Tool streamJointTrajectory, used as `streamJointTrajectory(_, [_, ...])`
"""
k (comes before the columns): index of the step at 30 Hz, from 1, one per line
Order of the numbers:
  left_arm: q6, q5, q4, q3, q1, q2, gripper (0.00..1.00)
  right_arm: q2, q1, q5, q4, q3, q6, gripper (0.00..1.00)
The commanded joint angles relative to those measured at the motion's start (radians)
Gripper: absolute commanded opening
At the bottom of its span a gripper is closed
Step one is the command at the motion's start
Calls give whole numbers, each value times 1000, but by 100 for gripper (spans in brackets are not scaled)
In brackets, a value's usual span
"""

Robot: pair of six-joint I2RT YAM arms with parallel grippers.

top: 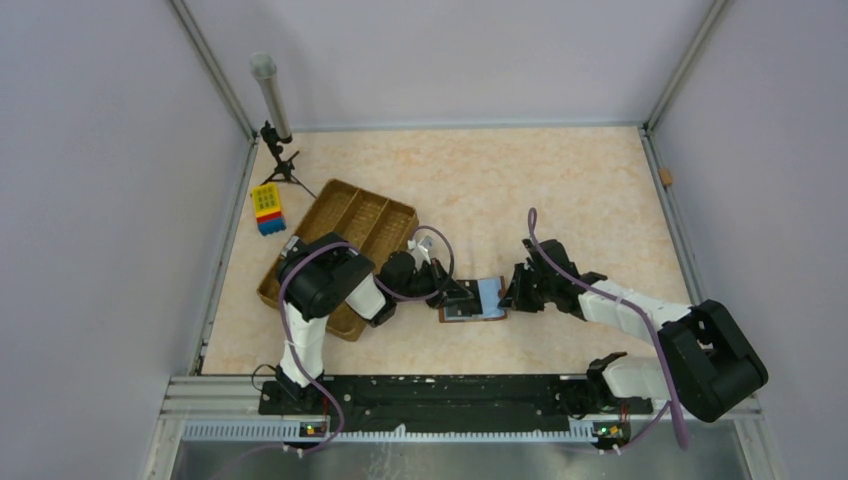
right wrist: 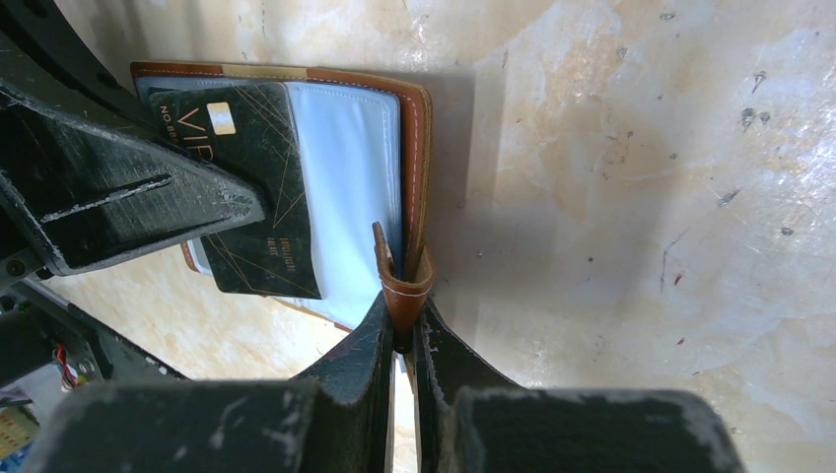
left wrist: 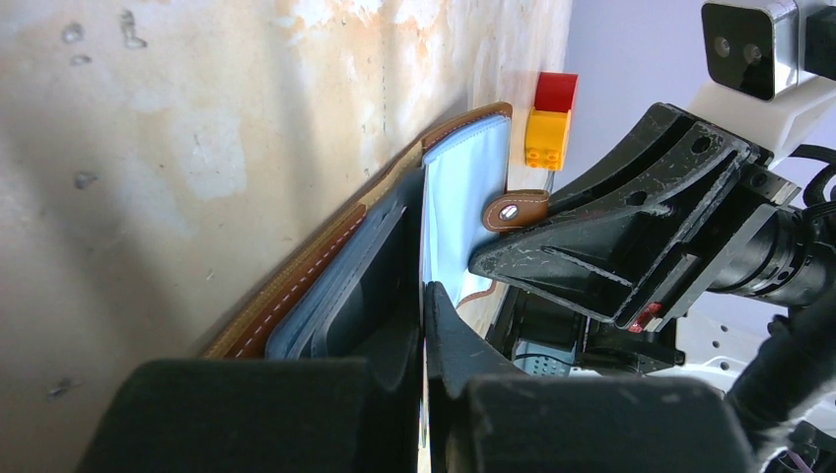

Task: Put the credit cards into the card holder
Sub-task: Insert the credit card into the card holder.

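Looks like we're mid-insertion on one card. The card holder (top: 478, 300) lies open around the middle of the bench (top: 560, 180), a bit toward the near edge. The right hand (right wrist: 399, 325) is pinching the holder's little strap (right wrist: 399, 281) to keep it put. The left hand (left wrist: 426, 305) is pressed together on a dark credit card (right wrist: 261, 197), which sits over the pale blue lining, only partly in as far as I can tell.

Next move, I'd guess: slide the card deeper into a slot, keeping it flat so its edge doesn't catch the pocket lip. The two hands are very close together, so that's the tight spot.

The compartmented tray (top: 340, 250) is near the left edge. A yellow-and-blue block (top: 267, 208) and a small tripod (top: 280, 160) sit by the far left corner, well apart from the work.
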Motion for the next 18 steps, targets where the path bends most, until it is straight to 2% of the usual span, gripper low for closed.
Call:
streamJointTrajectory(1, [47, -40, -140, -45, -4, 54, 0, -3, 11, 32, -44, 25, -20, 0])
streamJointTrajectory(18, [39, -39, -127, -46, -29, 67, 0, -11, 11, 35, -47, 27, -19, 0])
